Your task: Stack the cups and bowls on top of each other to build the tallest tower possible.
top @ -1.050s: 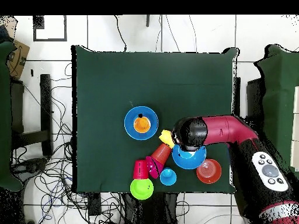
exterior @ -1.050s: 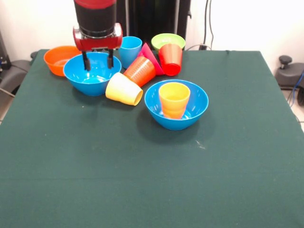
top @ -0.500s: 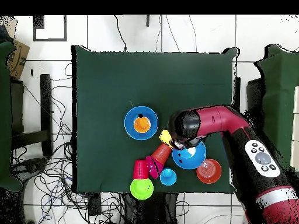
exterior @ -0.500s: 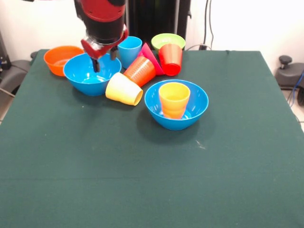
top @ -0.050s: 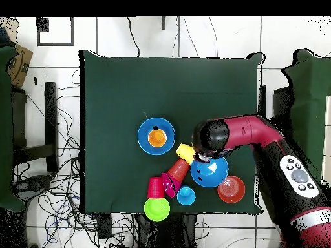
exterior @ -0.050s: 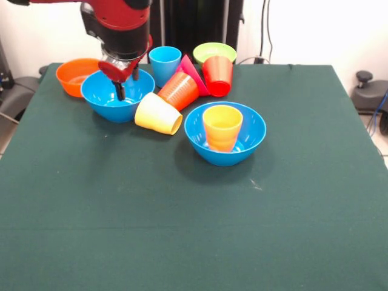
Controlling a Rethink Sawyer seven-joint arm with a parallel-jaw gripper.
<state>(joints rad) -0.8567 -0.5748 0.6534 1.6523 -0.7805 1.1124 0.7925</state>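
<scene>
My gripper [exterior @ -0.050s: 127, 83] hangs open over the left bright blue bowl [exterior @ -0.050s: 112, 110], one finger [exterior @ -0.050s: 119, 91] above it, the other near its far rim; it holds nothing. In the overhead view the arm's head covers the edge of this bowl [top @ -0.050s: 212, 174]. A second blue bowl [exterior @ -0.050s: 245, 144] holds an upright yellow-orange cup [exterior @ -0.050s: 222, 126], a two-piece tower [top @ -0.050s: 156, 137]. Between the bowls a pale yellow cup [exterior @ -0.050s: 157, 114] and an orange cup [exterior @ -0.050s: 179, 90] lie on their sides. Behind them are a light blue cup [exterior @ -0.050s: 165, 63], a tilted pink-red bowl [exterior @ -0.050s: 193, 71] and a red cup [exterior @ -0.050s: 217, 75].
An orange bowl [exterior @ -0.050s: 74, 76] sits at the far left corner, touching the blue bowl. A lime-green bowl [exterior @ -0.050s: 213, 51] stands at the far edge behind the red cup. The dark green tablecloth [exterior @ -0.050s: 194, 230] covers the table.
The wrist has turned about an eighth of a turn, so the fingers now stand on a slant instead of side by side. The gripper stays over the left blue bowl. No cup or bowl moved.
</scene>
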